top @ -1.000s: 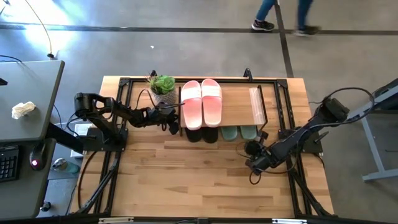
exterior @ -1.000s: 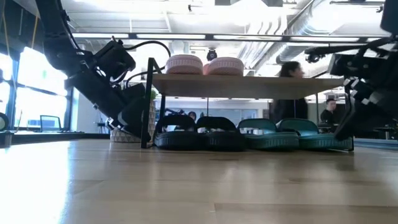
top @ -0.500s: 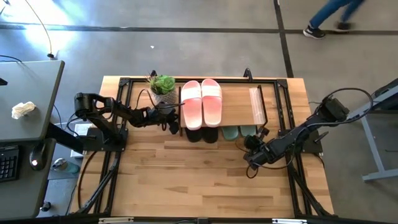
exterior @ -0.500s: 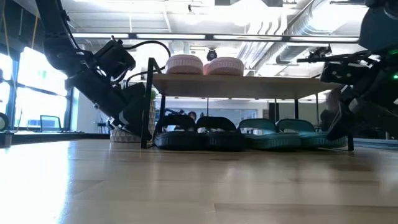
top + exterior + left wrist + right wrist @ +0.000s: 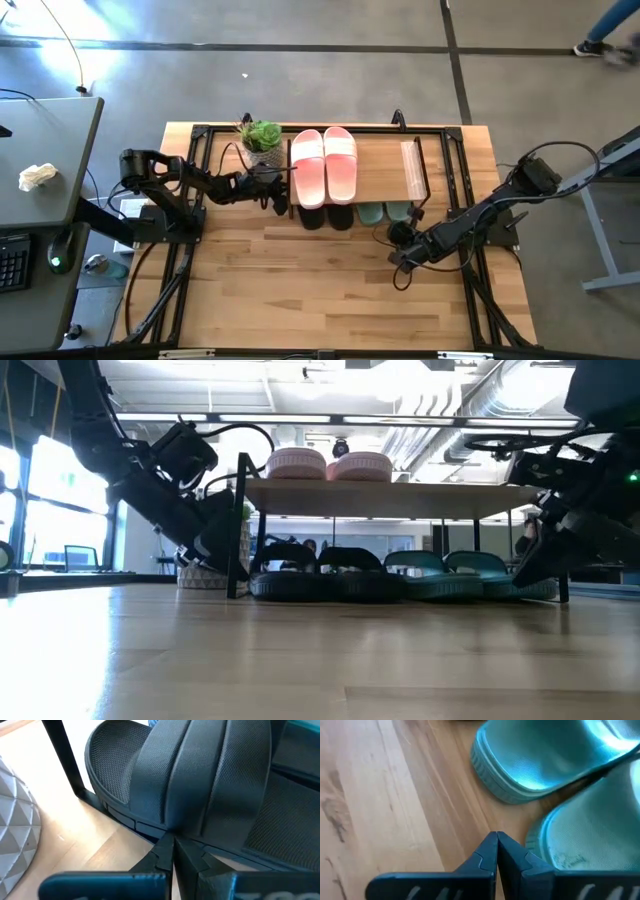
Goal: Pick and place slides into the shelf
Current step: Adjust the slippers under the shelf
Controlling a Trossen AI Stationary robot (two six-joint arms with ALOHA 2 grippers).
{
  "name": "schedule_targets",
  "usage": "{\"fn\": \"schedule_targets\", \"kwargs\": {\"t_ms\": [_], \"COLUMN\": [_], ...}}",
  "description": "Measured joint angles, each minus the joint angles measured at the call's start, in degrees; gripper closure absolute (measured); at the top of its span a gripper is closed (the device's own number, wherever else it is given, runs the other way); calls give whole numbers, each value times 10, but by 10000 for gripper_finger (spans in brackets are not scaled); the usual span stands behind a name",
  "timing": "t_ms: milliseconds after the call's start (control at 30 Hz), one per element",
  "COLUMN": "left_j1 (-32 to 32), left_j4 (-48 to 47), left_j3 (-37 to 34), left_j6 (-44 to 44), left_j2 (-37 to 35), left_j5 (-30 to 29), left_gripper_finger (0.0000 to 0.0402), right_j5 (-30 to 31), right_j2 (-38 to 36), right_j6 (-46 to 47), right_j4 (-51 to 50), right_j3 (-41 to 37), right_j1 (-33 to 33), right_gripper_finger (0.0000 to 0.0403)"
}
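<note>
1. The shelf [image 5: 380, 175] stands at the upper middle of the high view, on the wooden table [image 5: 300, 290]. All six slides look already stowed on or under it.
2. The pink slides [image 5: 325, 165] lie side by side on the left part of the plank top, touching each other.
3. The black slides [image 5: 320, 575] sit on the table under the plank, at centre left of the low view. In the high view only their ends poke out below the pink pair.
4. The sage green slides [image 5: 450, 575] sit just right of the black pair, also under the plank.
5. The left gripper [image 5: 278, 198] is at the left end of the shelf, just beside the black pair. Its fingers are pressed together and hold nothing; the left wrist view shows the tips meeting right at the edge of a black slide.
6. The right gripper [image 5: 398, 240] is low over the table at centre right of the high view, near the green pair. Its fingers are closed too and carry nothing.
7. A small potted plant [image 5: 262, 138] stands left of the shelf.
8. Judging by this, the placing is finished. No slide lies loose on the table, and what remains seems only to pull both arms clear.
</note>
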Motion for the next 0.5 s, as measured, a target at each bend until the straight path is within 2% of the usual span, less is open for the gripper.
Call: {"fn": "schedule_targets", "kwargs": {"t_ms": [500], "left_j1": [0], "left_j4": [-1], "left_j3": [0], "left_j6": [-11], "left_j2": [0], "left_j5": [-3], "left_gripper_finger": [401], "right_j5": [-15], "right_j2": [0], "right_j6": [-9], "right_j4": [8], "right_j3": [0], "right_j1": [0], "right_gripper_finger": [403]}}
